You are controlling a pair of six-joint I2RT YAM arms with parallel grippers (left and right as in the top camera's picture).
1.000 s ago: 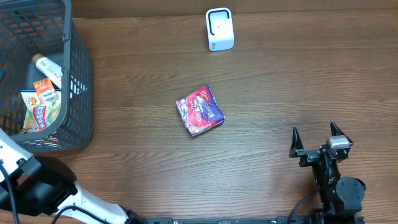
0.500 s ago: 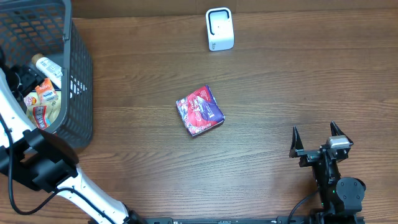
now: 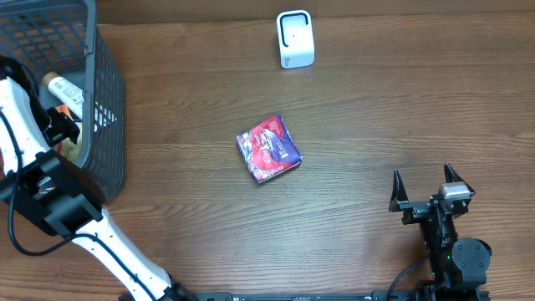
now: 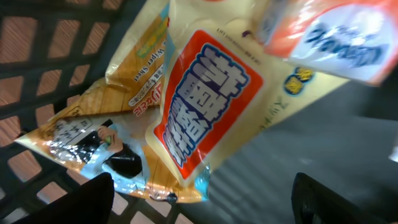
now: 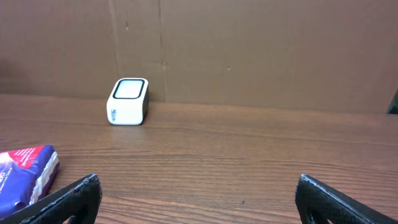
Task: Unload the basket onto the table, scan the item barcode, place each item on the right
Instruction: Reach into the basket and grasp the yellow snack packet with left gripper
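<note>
Tabletop [image 3: 376, 109] of dark wood grain, filling the overhead view. Grey mesh basket [image 3: 109, 109] at 10 o'clock, up against the edge. Left arm [image 3: 21, 117] reaching from 8 o'clock over the basket rim, left claw [image 4: 211, 199] down inside among the snacks. Fingertips spread wide at the two lower corners of the left wrist view, pinching nothing that can be seen. Right arm [image 3: 447, 242] at 5 o'clock, right claw [image 3: 425, 186] spread wide, holding nothing, pointing towards 12. Red-and-purple packet [image 3: 268, 149] flat at the centre, well apart from both claws. Yellow packet [image 4: 205, 106] with an orange-red panel just ahead of the left claw, tilted against the basket mesh, overlapping a second printed packet [image 4: 93, 134]. White scanner [image 3: 294, 39] upright at 12 o'clock, near the far edge. White bottle [image 3: 63, 88] in the basket, just beside the left arm.
</note>
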